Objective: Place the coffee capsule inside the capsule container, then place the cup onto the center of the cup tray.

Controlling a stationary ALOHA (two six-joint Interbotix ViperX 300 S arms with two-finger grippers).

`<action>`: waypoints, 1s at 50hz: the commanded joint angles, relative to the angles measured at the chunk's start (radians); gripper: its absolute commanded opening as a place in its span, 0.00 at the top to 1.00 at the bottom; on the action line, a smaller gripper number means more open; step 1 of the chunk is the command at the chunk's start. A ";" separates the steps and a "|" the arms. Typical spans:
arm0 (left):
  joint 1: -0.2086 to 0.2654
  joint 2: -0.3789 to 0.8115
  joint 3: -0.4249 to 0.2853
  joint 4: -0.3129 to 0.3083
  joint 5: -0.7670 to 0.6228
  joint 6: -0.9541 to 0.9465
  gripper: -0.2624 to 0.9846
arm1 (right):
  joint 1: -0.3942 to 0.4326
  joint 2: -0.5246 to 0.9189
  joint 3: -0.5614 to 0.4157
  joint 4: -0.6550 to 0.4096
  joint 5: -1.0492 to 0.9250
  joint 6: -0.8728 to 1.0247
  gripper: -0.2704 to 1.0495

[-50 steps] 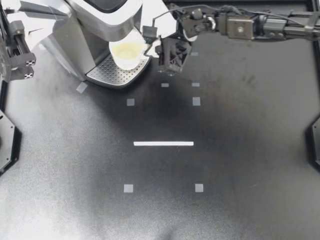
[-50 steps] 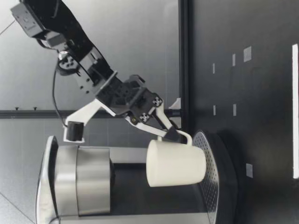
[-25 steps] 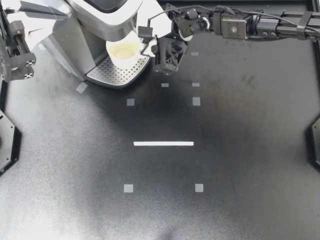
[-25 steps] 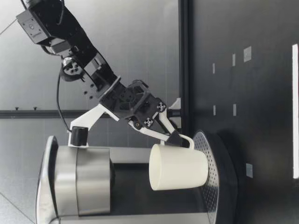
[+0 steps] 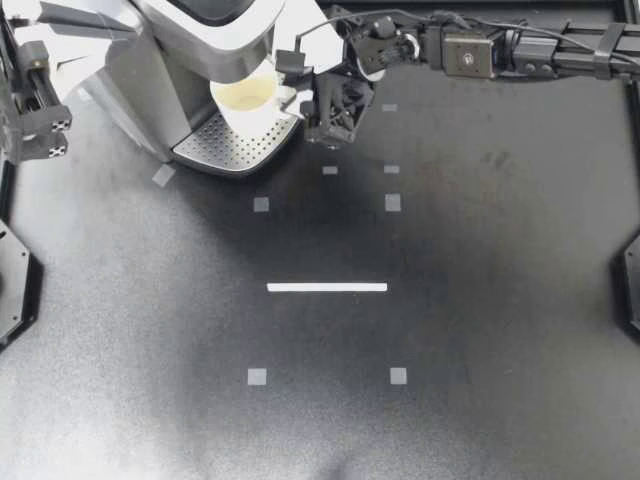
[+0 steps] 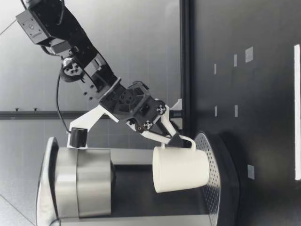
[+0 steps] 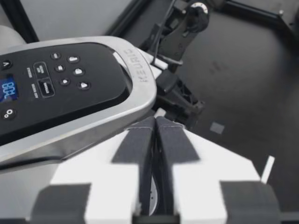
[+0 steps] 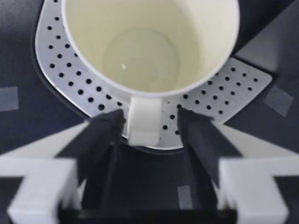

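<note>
Top view: the cream handled mug (image 5: 245, 97) was parked on the perforated metal cup tray (image 5: 225, 150) of the silver-and-black coffee machine (image 5: 180, 45), at the back of the black desk (image 5: 420, 330). The right pincer (image 5: 305, 100) was positioned at the handle side, presumably so the mug could be nudged to centre. The left pincer (image 5: 120, 27) was held over the machine, out of the way.

Low view: the mug (image 6: 181, 169) looked a touch tilted, base right at the tray. It was set down.

Left wrist view: that pincer was seen clenched on nothing.

Right wrist view: the handle (image 8: 142, 121) was straddled by spread fingers (image 8: 105, 135), with a gap on one side, so released. No capsule was spotted anywhere.
</note>
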 commanded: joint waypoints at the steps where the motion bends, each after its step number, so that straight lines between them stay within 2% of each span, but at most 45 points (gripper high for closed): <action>1: -0.002 -0.005 -0.005 0.003 -0.012 -0.002 0.69 | 0.003 -0.074 -0.006 0.005 -0.009 0.003 0.37; 6: 0.002 -0.003 0.008 0.014 -0.043 -0.002 0.69 | 0.003 -0.107 0.028 0.005 -0.009 0.011 0.37; 12: 0.026 0.005 0.023 0.049 -0.135 -0.009 0.69 | 0.003 -0.172 0.086 0.008 -0.017 0.020 0.37; 20: 0.118 0.026 0.026 0.057 -0.183 -0.037 0.69 | 0.003 -0.273 0.178 0.009 -0.072 0.052 0.37; 27: 0.172 0.061 -0.002 0.057 -0.158 -0.037 0.69 | 0.003 -0.347 0.250 0.017 -0.104 0.080 0.37; 38: 0.181 0.175 -0.150 0.058 0.063 0.020 0.69 | 0.005 -0.416 0.328 0.055 -0.120 0.130 0.40; 50: 0.181 0.281 -0.313 0.057 0.209 0.115 0.69 | 0.049 -0.437 0.373 0.075 -0.161 0.135 0.55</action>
